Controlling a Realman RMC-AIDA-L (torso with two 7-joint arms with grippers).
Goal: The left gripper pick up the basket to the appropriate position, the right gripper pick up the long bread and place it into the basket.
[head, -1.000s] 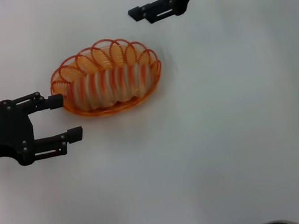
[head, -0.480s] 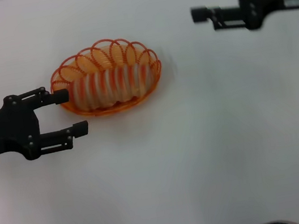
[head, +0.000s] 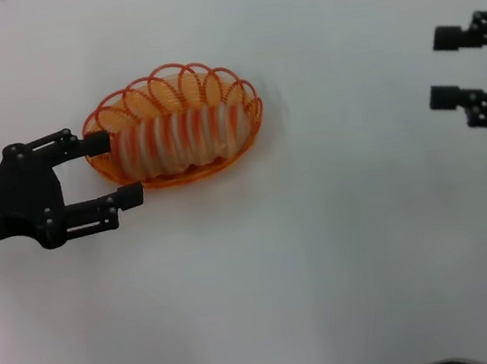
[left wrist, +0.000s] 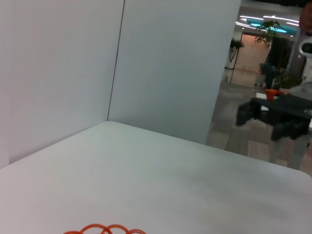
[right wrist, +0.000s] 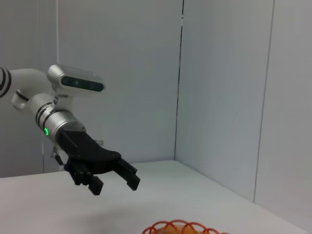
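Observation:
The orange wire basket [head: 245, 135] stands on the white table, left of the middle in the head view. The long bread [head: 182, 140] lies inside it, tan with orange-red stripes. My left gripper [head: 115, 169] is open at the basket's left end, its upper finger at the rim and its lower finger just below the basket. My right gripper [head: 445, 67] is open and empty at the far right, well away from the basket. The basket's rim shows in the left wrist view [left wrist: 105, 229] and in the right wrist view [right wrist: 183, 227]. The left gripper shows in the right wrist view [right wrist: 114, 183].
The white table [head: 330, 252] spreads all around the basket. Grey partition walls [left wrist: 165, 63] stand behind the table. The right gripper shows far off in the left wrist view [left wrist: 256, 113].
My right gripper has moved from above the basket to the far right and a little higher, open and empty. My left gripper has crept right, closer around the basket's left end.

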